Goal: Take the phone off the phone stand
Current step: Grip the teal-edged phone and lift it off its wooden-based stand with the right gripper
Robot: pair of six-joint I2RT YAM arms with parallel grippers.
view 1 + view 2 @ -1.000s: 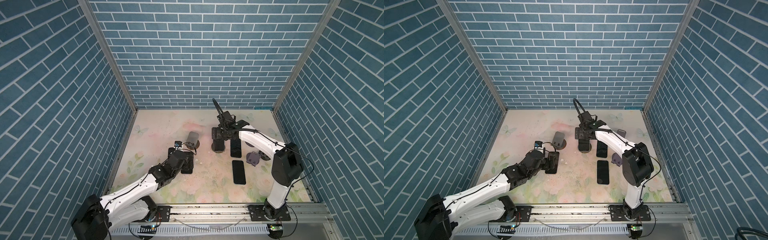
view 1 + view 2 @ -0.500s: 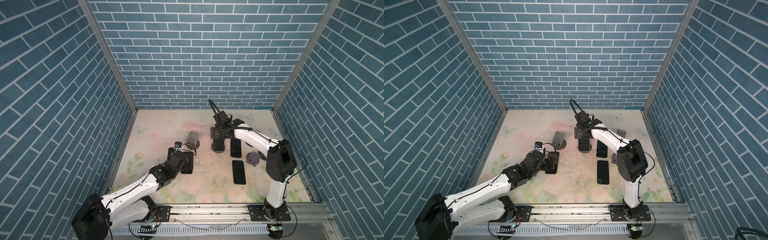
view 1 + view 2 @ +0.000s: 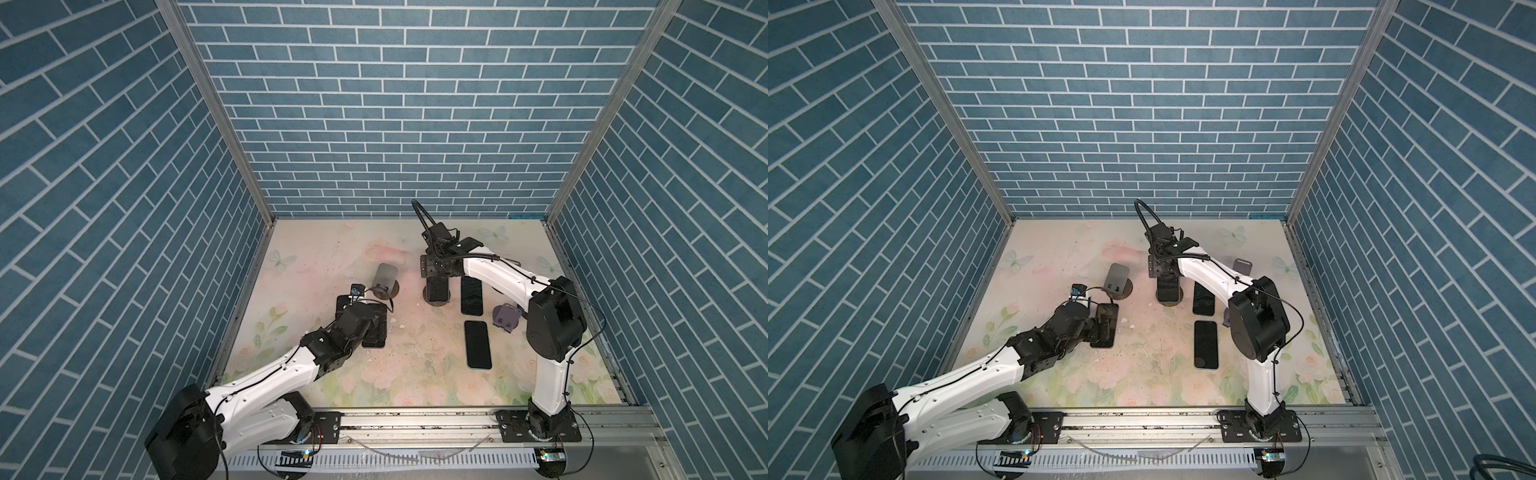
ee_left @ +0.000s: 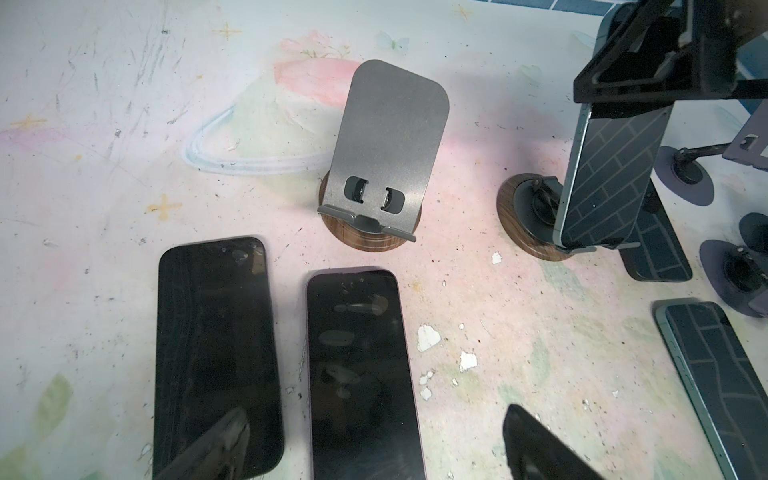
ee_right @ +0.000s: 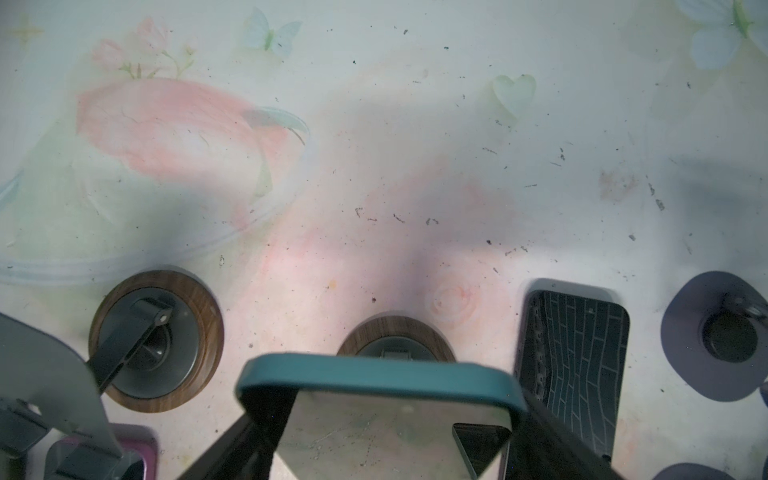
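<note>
The phone [image 4: 611,174] leans in the stand [image 4: 519,232] with the round wood foot, and its bottom edge sits in the little lip. The right gripper [image 5: 390,415] is over the top of the phone, one finger on each side, very close or touching. I cannot tell if it is squeezing. If the squeeze is weak, I think the smooth phone may slip and drop into the lip again. If it is pulled sideways and not up out of the lip, the stand may tip or slide, as it looks light. A flat phone [image 3: 471,295] lies just beside the stand and could get bumped. So could the purple stand [image 3: 506,316] near it. The left gripper [image 4: 374,436] hangs with its fingers wide open and holds nothing. It is above two dark phones [image 4: 216,353] near an empty stand [image 4: 390,149], too far off to steady the stand. The table [image 4: 124,124] has a pale cover with flowers and butterflies, scratched, with dark specks and white flakes. Blue brick walls [image 3: 374,104] close in three sides, and a metal rail [image 3: 415,419] runs along the front.
</note>
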